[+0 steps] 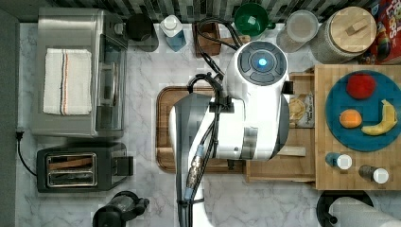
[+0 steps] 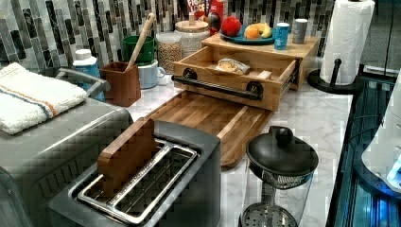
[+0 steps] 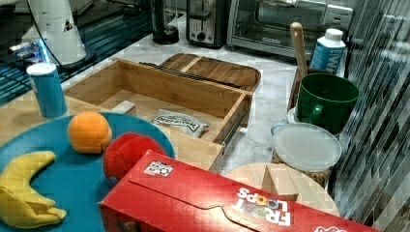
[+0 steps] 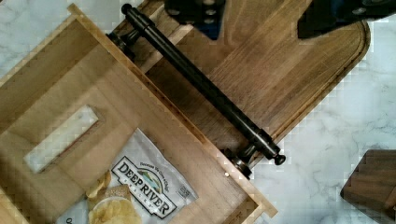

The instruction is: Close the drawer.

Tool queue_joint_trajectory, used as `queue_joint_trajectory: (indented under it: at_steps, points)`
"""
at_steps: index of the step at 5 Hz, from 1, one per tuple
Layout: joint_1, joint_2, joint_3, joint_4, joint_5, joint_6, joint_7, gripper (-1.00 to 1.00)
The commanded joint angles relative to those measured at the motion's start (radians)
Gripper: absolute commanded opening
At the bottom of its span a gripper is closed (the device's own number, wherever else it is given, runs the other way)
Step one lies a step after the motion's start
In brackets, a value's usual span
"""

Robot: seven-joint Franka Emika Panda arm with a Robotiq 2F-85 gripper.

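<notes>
In the top view, the white Franka arm [image 1: 250, 104] hangs over the middle of the marble counter [image 1: 142, 189], covering much of the dark brown round-cornered wooden tray [image 1: 163, 123]. The shallow pale-tan wooden drawer [image 1: 283, 165] stands pulled out from under the light butcher-block slab [image 1: 326, 137], toward the top view's left, with a chip bag [image 1: 301, 109] inside it. A blue plate [image 1: 340, 135] with fruit lies on the slab.

In the left view, the drawer [image 2: 222, 92] is open, and its black bar handle [image 2: 215, 86] hangs over the far end of the tray [image 2: 203, 118]. A black toaster [image 2: 189, 189] stands in the foreground.

In the right view, the drawer [image 3: 159, 87] reaches out from the slab toward the tray [image 3: 217, 70], with the bag [image 3: 180, 122] flat on its bottom. A red cereal box [image 3: 217, 203] lies in front.

In the wrist view, the gripper [image 4: 261, 18] hovers above the tray [image 4: 289, 74], just beyond the handle [image 4: 205, 88]; its two dark fingers [image 4: 198, 11] stand apart with nothing between them. The drawer's front wall runs under the handle.
</notes>
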State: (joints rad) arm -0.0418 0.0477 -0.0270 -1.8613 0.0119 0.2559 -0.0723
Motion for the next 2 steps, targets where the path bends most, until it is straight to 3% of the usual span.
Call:
queue_joint_trajectory:
  at_steps: [1, 2]
  points:
    - [-0.002, 0.004, 0.002, -0.003, 0.000, 0.001, -0.013, -1.00]
    - [-0.013, 0.007, 0.007, -0.025, 0.030, 0.012, -0.180, 1.00]
